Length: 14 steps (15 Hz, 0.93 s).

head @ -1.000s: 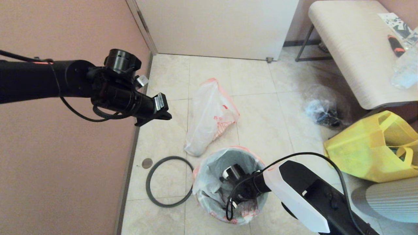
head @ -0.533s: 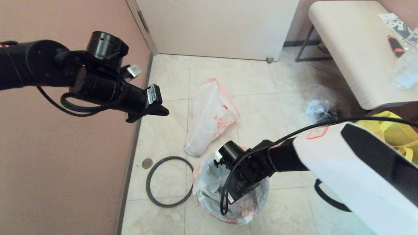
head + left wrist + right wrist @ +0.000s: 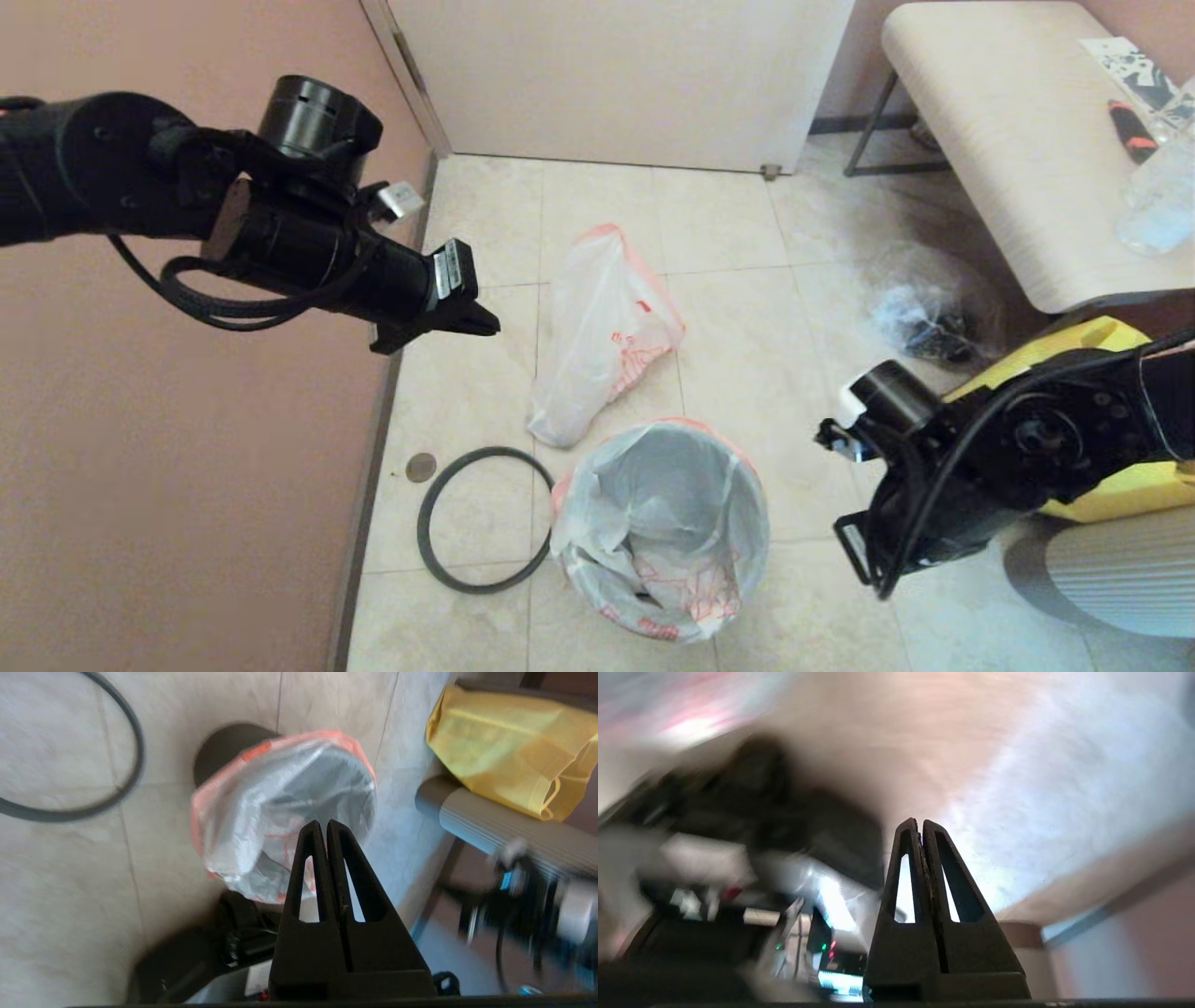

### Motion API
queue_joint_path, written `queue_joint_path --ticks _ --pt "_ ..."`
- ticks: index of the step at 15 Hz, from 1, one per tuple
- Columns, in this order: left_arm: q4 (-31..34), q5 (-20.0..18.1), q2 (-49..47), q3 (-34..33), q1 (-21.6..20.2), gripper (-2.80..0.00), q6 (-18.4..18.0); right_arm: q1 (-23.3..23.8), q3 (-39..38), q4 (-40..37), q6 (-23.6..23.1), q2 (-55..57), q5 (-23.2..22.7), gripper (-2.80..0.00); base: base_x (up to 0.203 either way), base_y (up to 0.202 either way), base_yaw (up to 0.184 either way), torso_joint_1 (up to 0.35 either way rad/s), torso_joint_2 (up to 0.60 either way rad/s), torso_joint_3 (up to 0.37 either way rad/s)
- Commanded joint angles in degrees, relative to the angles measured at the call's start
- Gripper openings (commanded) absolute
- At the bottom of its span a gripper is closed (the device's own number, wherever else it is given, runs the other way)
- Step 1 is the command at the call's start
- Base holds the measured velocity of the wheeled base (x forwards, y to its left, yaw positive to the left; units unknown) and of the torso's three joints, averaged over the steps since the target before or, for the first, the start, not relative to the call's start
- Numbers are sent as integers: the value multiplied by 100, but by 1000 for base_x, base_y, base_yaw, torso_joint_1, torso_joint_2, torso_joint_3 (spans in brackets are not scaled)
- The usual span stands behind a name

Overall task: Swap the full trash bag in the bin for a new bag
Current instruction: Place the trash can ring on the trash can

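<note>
The bin [image 3: 223,749] stands on the tiled floor, its black side showing in the left wrist view. The new bag [image 3: 661,527] lines it, folded over the rim with its red drawing outside [image 3: 280,812]. The thin grey ring [image 3: 481,518] lies flat on the floor just left of the bin [image 3: 70,807]. The full trash bag [image 3: 602,336] lies on the floor behind the bin. My left gripper [image 3: 471,322] hangs shut and empty, high over the floor to the left [image 3: 323,823]. My right arm [image 3: 943,476] is right of the bin, its gripper [image 3: 920,822] shut and empty.
A yellow fabric tote [image 3: 1111,338] sits behind my right arm, and a grey ribbed cylinder [image 3: 1120,579] stands at the lower right. A clear bag with dark lumps [image 3: 920,322] lies by the bench [image 3: 1008,140]. A pink wall [image 3: 140,467] bounds the left, and a white door [image 3: 625,75] is behind.
My right gripper has come up out of the lined bin and swung away to the right. My left arm has shifted slightly, staying high on the left.
</note>
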<state>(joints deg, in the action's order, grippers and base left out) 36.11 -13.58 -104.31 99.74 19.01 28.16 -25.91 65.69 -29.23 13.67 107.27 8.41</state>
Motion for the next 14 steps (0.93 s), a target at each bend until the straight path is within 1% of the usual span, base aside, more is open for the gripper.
queue_joint_path --ticks 1,3,5,8,9,10,11,13,14 --pt "-5 -7 -334 -7 179 -280 118 954 -125 268 -320 603 -69 -280 0 0 0 0 0 0" --pt "-22 10 -663 -7 323 -280 189 1414 105 673 -591 1611 -113 -280 0 0 0 0 0 0" --pt "-20 49 -693 36 349 -280 199 1796 563 1096 -1029 2674 -132 -280 0 0 0 0 0 0" --pt "-7 226 -511 45 349 -280 199 2138 1491 1765 -1391 3816 -237 -280 0 0 0 0 0 0" --pt "-7 315 -564 45 343 -280 198 2206 1593 2159 -1338 3979 -516 -280 0 0 0 0 0 0" --pt "-10 447 -715 54 332 -280 193 2248 1544 2393 -1031 4032 -643 -280 0 0 0 0 0 0" --pt "-13 656 -935 91 311 -280 187 2276 1384 2575 -842 3963 -683 -280 0 0 0 0 0 0" --pt "-2 1055 -1449 187 240 -280 146 2346 850 3011 -695 3304 -875 -280 0 0 0 0 0 0" --pt "12 1135 -1667 211 179 -280 6 2352 494 3250 -654 2873 -1000 -280 0 0 0 0 0 0"
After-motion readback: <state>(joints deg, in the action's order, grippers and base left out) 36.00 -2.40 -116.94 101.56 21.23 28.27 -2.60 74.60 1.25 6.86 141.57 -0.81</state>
